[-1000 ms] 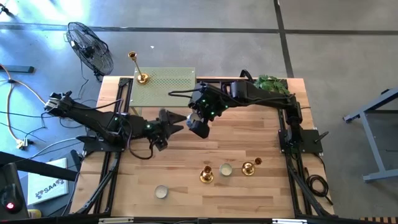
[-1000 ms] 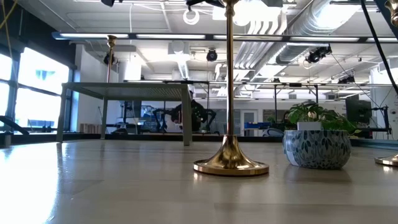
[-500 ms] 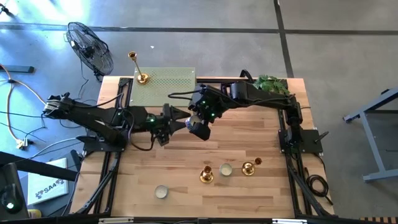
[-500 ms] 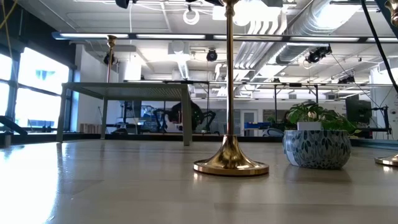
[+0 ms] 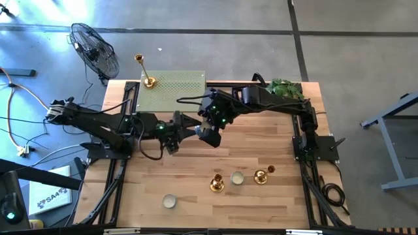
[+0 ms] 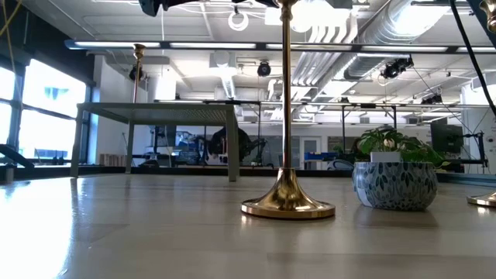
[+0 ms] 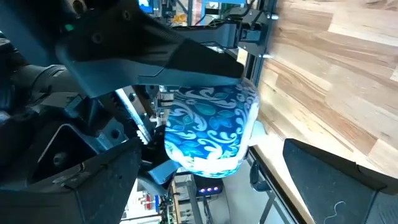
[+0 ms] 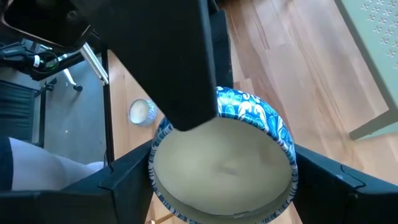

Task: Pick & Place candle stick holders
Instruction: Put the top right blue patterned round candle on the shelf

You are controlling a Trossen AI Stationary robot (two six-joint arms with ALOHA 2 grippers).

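Observation:
My right gripper (image 5: 209, 135) hangs over the table's middle, shut on a blue-patterned bowl (image 8: 224, 155) filled with cream wax. My left gripper (image 5: 189, 128) is open just left of it. Its fingers (image 7: 81, 186) stand on either side of the bowl (image 7: 208, 130) without clearly touching it. A tall gold candle stick holder (image 5: 149, 81) stands by its round base on the green perforated stand (image 5: 173, 90) at the far left. Two shorter candle stick holders (image 5: 217, 184) (image 5: 261, 176) stand on the wood near the front edge. My right gripper pinches the bowl between its two fingers (image 8: 127, 180), on opposite sides of the outer wall just under the rim (image 8: 283, 143). The fingers slant down from the far right. The bowl is lifted clear of the table, its open top turned toward my wrist.
A small candle cup (image 5: 237, 177) sits between the two front candle stick holders, and another (image 5: 169, 201) lies near the front left. A potted plant (image 5: 284, 87) stands at the far right corner. A fan (image 5: 95, 49) stands on the floor beyond the table.
My left gripper has swung a little toward the table's right, closer to the bowl in my right gripper, and stays open. The bowl has not moved.

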